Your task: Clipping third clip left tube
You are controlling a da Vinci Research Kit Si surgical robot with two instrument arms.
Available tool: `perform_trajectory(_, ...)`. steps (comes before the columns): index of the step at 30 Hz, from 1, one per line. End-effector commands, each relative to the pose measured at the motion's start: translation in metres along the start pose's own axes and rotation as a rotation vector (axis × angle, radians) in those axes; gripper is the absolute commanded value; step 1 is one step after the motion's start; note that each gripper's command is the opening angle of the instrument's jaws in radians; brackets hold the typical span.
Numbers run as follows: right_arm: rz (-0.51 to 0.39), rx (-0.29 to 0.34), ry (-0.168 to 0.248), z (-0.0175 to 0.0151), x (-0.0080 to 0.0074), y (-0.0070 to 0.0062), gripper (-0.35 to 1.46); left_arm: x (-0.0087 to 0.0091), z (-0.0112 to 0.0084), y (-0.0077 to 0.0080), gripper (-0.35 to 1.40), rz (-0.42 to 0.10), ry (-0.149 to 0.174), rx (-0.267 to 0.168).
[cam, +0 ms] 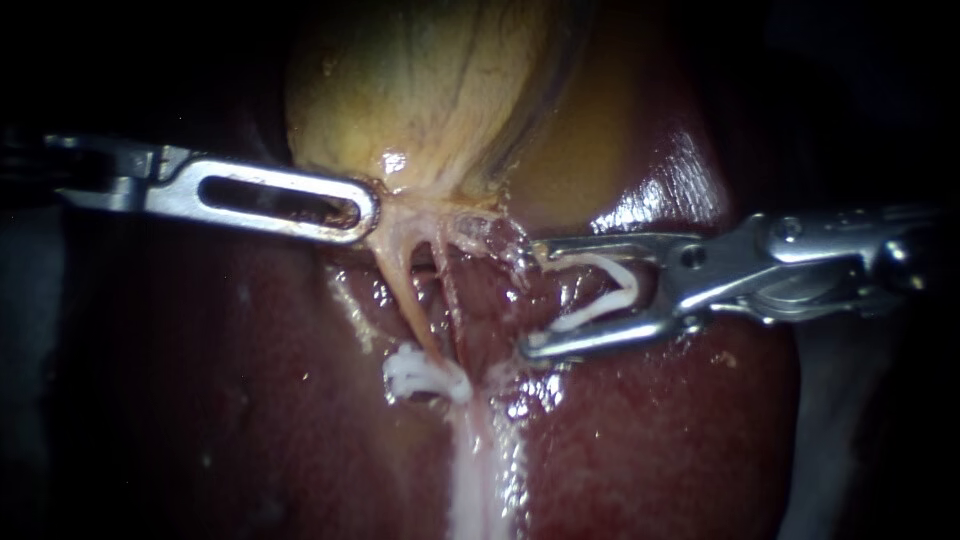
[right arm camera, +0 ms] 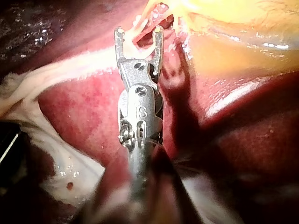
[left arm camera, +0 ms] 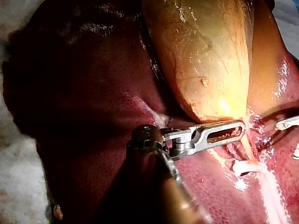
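left instrument (cam: 372, 212): grips gallbladder (cam: 430, 90) neck | right instrument (cam: 529, 298): jaws wide, carrying clip (cam: 628, 285), short of left tube (cam: 403, 290) | risk: closing here bites liver (cam: 250, 400), misses tube

The gallbladder (cam: 430, 90) lay above the liver (cam: 650, 430); the left instrument (cam: 365, 212) met its neck from the left; the right instrument (cam: 532, 295), right of the tube (cam: 405, 295), carried a clip (cam: 612, 295) between its jaws.
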Motion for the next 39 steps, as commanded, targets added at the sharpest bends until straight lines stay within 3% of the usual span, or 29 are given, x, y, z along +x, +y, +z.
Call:
perform_trajectory(1,0.0,0.003,-0.001,0.0007,-0.0001,0.0,0.5,0.0,0.0,0.0,-0.35,0.0,0.0,0.001)
perform_trajectory(20,0.039,0.018,-0.015,0.0069,-0.0021,0.0014,0.5,-0.0003,0.0001,0.0004,-0.35,0.006,0.002,0.002)
perform_trajectory(32,0.086,0.053,-0.017,0.0105,-0.0021,0.0017,0.5,-0.0003,0.0002,0.0005,-0.35,0.006,0.003,0.003)
perform_trajectory(39,0.138,0.089,0.029,0.0115,-0.0016,0.0025,0.5,-0.0003,0.0003,0.0005,-0.35,0.006,0.004,0.003)
